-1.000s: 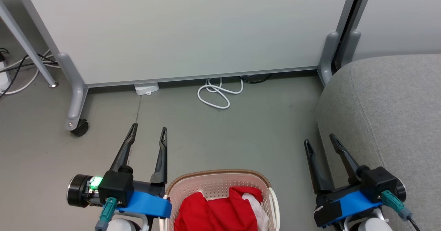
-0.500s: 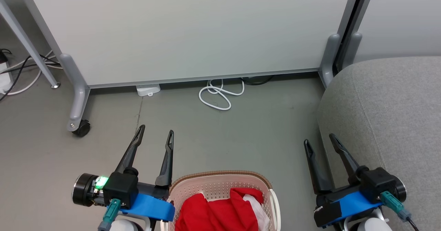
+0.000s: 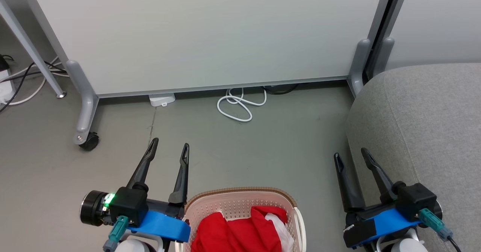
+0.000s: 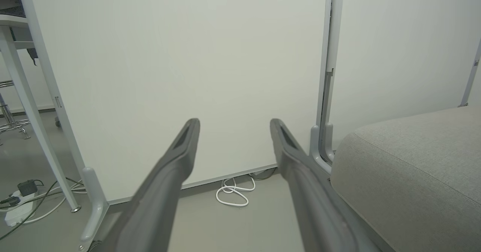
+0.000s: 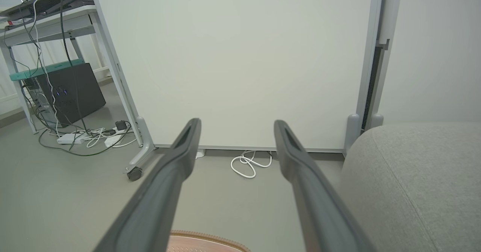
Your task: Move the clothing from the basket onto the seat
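Left gripper (image 3: 170,143) has slid a little toward the basket (image 3: 240,190); nothing is picked up yet.
Its jaws, and those of the right gripper (image 3: 349,152), stand wide apart and empty. Red clothing (image 3: 240,231) lies in the basket at 6 o'clock, maybe two pieces. Next: dip in, pinch cloth, carry it to the seat (image 3: 424,124) at 3 o'clock.

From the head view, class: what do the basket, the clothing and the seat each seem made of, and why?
Basket: likely moulded cream plastic, matte, with punched holes and a brown woven-look rim.
Clothing: soft red fabric, creased and slumped.
Seat: probably grey woven upholstery, with a textured weave and stitched seam.
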Robot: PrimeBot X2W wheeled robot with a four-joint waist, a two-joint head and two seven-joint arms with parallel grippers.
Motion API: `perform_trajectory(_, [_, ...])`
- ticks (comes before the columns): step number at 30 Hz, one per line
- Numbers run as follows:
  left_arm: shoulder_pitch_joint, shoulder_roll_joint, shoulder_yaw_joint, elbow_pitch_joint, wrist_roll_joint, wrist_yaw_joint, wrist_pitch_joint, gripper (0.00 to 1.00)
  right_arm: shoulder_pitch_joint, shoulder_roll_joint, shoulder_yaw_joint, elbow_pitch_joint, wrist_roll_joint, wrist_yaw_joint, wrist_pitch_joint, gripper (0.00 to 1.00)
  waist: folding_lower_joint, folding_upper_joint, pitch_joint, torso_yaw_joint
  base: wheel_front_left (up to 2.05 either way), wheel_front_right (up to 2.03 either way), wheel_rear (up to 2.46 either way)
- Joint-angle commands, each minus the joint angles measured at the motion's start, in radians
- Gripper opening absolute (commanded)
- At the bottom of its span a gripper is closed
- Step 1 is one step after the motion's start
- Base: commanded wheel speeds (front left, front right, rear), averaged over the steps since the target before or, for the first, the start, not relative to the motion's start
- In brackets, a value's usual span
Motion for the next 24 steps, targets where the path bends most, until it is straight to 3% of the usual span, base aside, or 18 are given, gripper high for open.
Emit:
perform_trajectory(1, [0.003, -0.001, 0.006, 0.002, 0.005, -0.003, -0.003, 1.0, -0.008, -0.004, -0.001, 0.001, 0.004, 0.002, -0.003, 1.0, 0.0, -0.0001, 0.0, 0.0, 0.0, 0.0, 0.0])
perform_trajectory(13, [-0.055, -0.011, -0.026, 0.029, 0.021, -0.019, -0.003, 1.0, -0.031, -0.004, -0.004, -0.028, 0.0, 0.002, -0.003, 1.0, 0.0, -0.0001, 0.043, 0.0, 0.0, 0.0, 0.0])
perform_trajectory(19, [-0.182, 0.014, -0.135, 0.129, 0.031, -0.029, -0.003, 1.0, -0.097, -0.004, -0.007, -0.081, -0.035, 0.002, -0.003, 1.0, 0.0, -0.0001, 0.163, -0.019, 0.0, 0.0, 0.0])
perform_trajectory(24, [-0.314, 0.048, -0.292, 0.237, -0.003, -0.027, -0.003, 1.0, -0.172, -0.004, -0.005, -0.122, -0.065, 0.002, -0.003, 1.0, 0.0, -0.0001, 0.298, -0.05, 0.0, 0.0, 0.0])
